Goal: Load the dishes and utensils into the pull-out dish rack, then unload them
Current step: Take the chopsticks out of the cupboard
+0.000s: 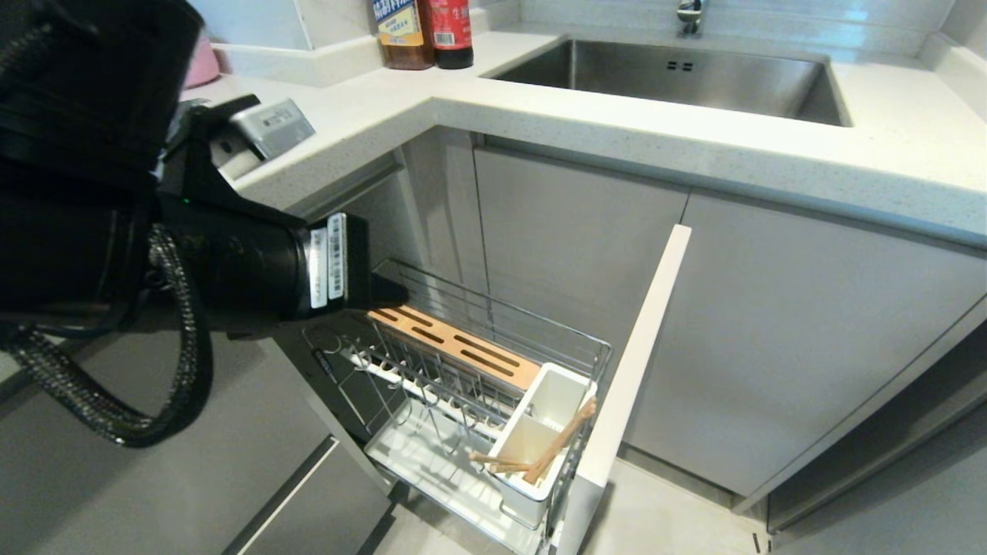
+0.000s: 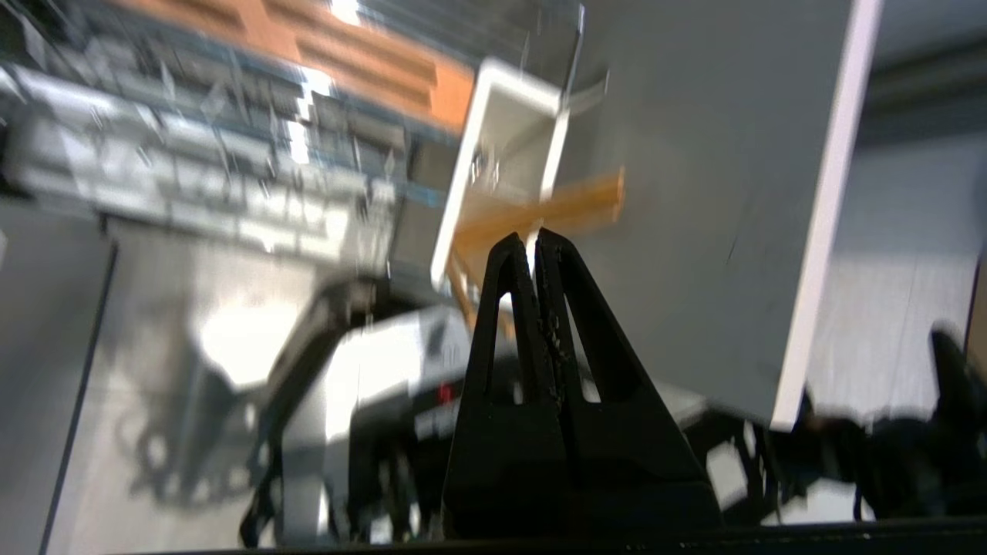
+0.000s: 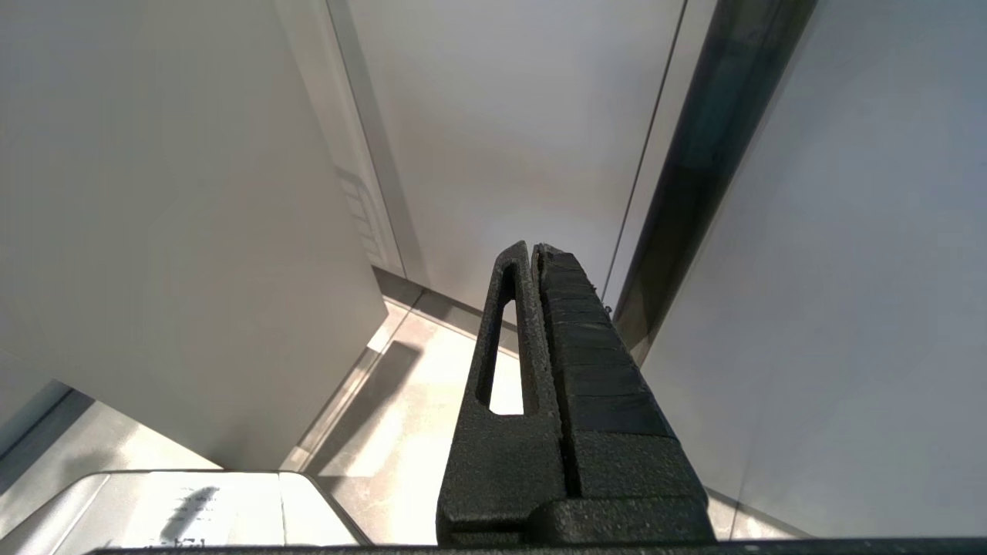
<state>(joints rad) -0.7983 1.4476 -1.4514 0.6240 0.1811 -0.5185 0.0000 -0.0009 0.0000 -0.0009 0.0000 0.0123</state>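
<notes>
Below the table's corner, the pull-out dish rack (image 1: 493,370) stands drawn out from the grey cabinets, its pale front panel (image 1: 632,370) edge-on toward me. Inside the chrome wire basket, a slotted wooden strip (image 1: 455,347) runs along the far side, and the white utensil holder (image 1: 540,432) sits at the panel end. A pair of light-wood chopsticks (image 1: 551,451) leans crossed in the holder's nearer compartment; the white drip tray (image 1: 432,462) carries no dishes. My left gripper (image 2: 533,239) hangs above the rack's back end, jaws clenched on nothing. My right gripper (image 3: 532,254), jaws likewise pressed together and empty, points at cabinet doors and floor. On the table, two bottles (image 1: 424,31) stand beside the steel sink (image 1: 671,73).
</notes>
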